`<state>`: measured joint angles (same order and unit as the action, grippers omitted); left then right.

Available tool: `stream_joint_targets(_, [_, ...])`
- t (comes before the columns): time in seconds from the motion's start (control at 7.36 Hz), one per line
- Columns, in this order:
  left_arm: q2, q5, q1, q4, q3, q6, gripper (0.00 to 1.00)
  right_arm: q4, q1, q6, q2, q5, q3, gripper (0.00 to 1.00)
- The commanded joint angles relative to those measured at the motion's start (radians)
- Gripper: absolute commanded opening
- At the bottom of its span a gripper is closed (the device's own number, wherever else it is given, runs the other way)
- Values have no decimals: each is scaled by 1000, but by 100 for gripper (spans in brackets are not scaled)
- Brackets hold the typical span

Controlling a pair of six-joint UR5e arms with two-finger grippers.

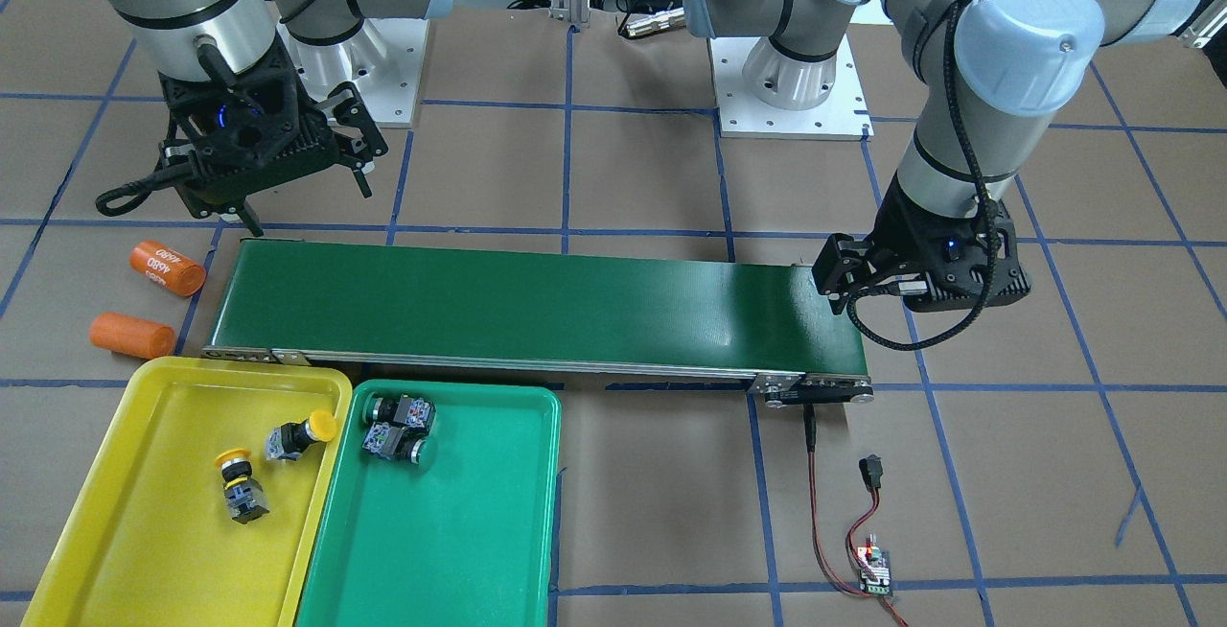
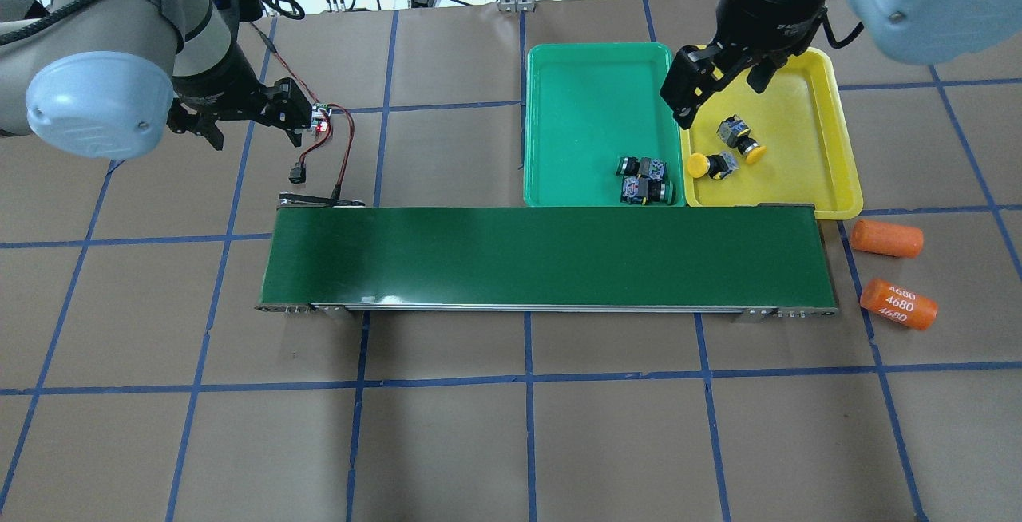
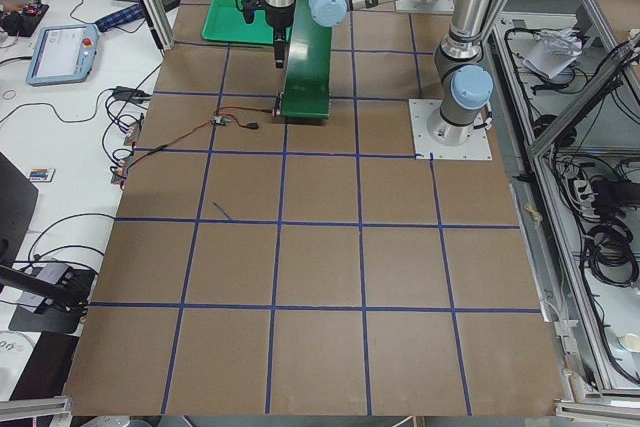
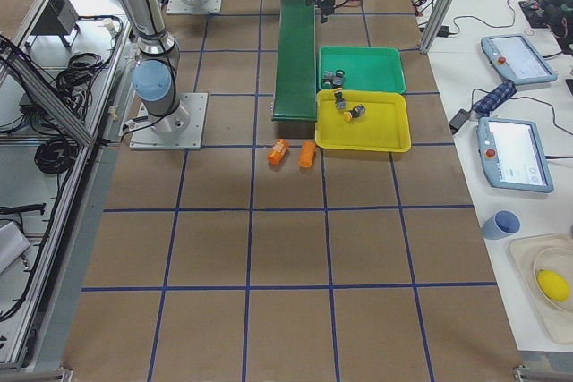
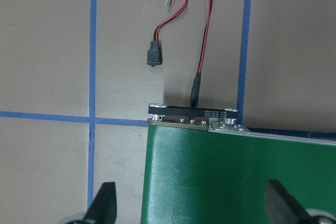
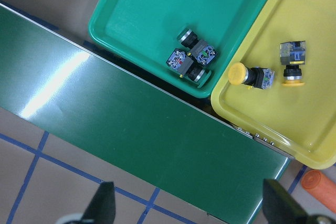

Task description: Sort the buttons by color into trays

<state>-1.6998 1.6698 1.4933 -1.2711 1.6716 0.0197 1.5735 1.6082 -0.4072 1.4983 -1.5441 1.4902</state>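
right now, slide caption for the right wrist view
Sorted: two green-capped push buttons lie in the green plastic tray, two yellow-capped push buttons in the yellow plastic tray, beside the dark-green conveyor belt.

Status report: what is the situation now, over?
Left gripper open, empty; right gripper open, empty. Yellow buttons in yellow tray, green buttons in green tray. Orange cylinders beside belt, not in way.

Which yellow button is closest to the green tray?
The yellow button whose cap points at the green tray, right by the rim. The other yellow button lies deeper in the yellow tray.
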Motion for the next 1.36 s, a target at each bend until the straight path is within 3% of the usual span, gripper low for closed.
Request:
stream_joint_targets(0.0, [-9,4,-2,-11,-3,-1,100,-12,-11,128,11,-1,2,100])
stream_joint_targets(0.27, [-8,5,-2,-10,-6,-7,100,-21,-10,174,31,-28,4,100])
stream_joint_targets(0.54, [-20,5,5,-11,-7,-14,100,-56,-10,396,40,-18,7,100])
stream_joint_targets(0.82, [-29,-8,7,-13,-24,-17,100,-67,-10,482,40,18,18,100])
stream_joint_targets(1.22, [-46,-13,8,-60,-79,-17,100,-67,5,469,46,21,22,100])
